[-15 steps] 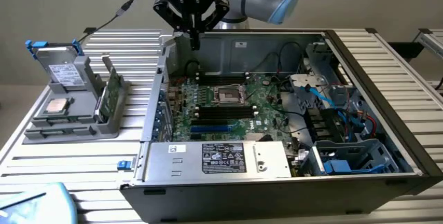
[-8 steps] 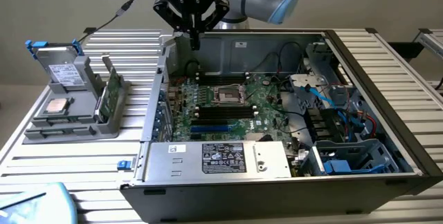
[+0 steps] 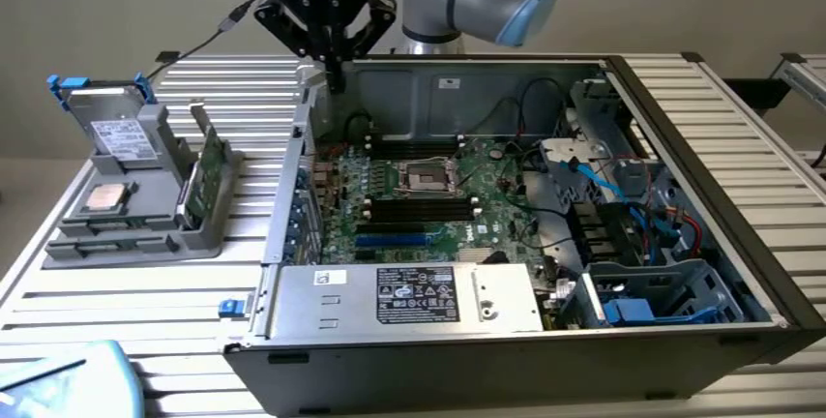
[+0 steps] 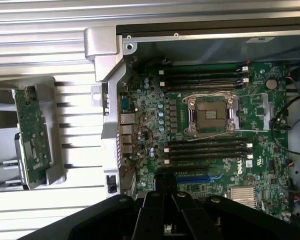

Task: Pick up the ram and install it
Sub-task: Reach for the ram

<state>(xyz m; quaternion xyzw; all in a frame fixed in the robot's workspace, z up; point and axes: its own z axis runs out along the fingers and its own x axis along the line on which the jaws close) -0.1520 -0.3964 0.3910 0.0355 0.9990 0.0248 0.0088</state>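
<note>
The ram (image 3: 207,172) is a thin green circuit-board stick standing on edge in a grey holder (image 3: 142,229) at the exterior view's left, outside the computer case. The wrist view has the ram (image 4: 33,129) in the same holder. My gripper (image 3: 333,72) hangs high over the case's back left corner, well apart from the ram, with its black fingers (image 4: 159,200) pressed together and nothing between them. Black memory slots (image 3: 420,211) lie on the green motherboard (image 4: 150,125) inside the open case, and the same slots (image 4: 207,148) stand empty in the wrist view.
A square silver processor chip (image 3: 103,199) and a boxy grey drive (image 3: 123,134) share the holder. The case (image 3: 722,244) holds a processor socket (image 3: 427,178), a power supply (image 3: 402,296), and cables and drive cages (image 3: 633,205) at the exterior view's right. A pale blue object (image 3: 58,384) sits at the front left.
</note>
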